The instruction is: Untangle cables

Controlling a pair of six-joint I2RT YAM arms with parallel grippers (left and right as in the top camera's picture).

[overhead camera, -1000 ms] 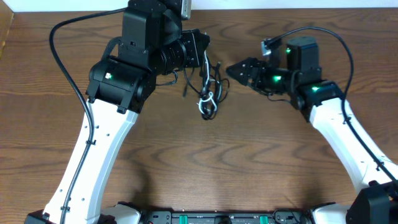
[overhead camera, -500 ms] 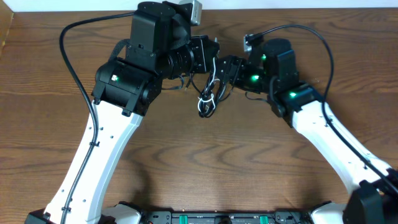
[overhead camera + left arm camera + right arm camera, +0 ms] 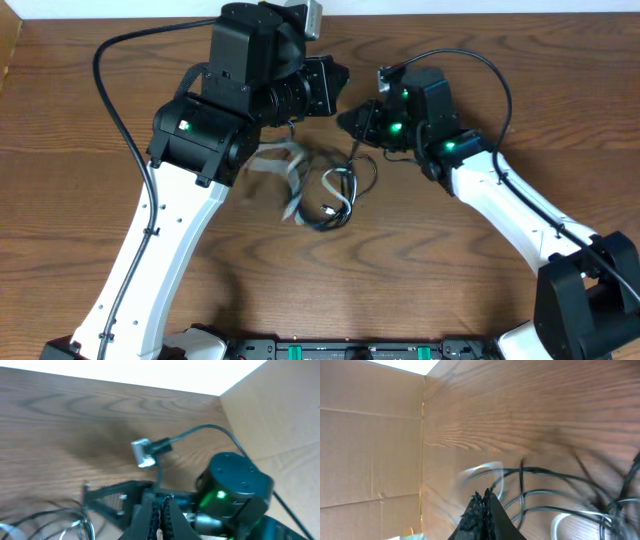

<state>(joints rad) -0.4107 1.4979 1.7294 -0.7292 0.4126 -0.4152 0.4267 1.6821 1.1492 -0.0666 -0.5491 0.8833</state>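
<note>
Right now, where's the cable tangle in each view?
Overhead: cable tangle at picture centre.
Left wrist: cable tangle in the bottom-left corner, blurred.
Right wrist: cable tangle across the lower right.
Shared landmark: the brown wood table under it.

Even, fairly bright light falls from above on the wooden table [image 3: 420, 270], with no hard glare on the wood. The arms cast only soft, faint shadows, the plainest a dim patch beside the left arm [image 3: 160, 240]. Small green lamps glow on both arms. In the overhead view the arms and the wood grain are sharp, but the white cable [image 3: 292, 185] is a pale smear of blur; the black cables [image 3: 335, 208] beside it read clearer. The left wrist view is soft throughout, its top edge blown out to plain white. In the right wrist view the cables are streaked and out of focus.
</note>
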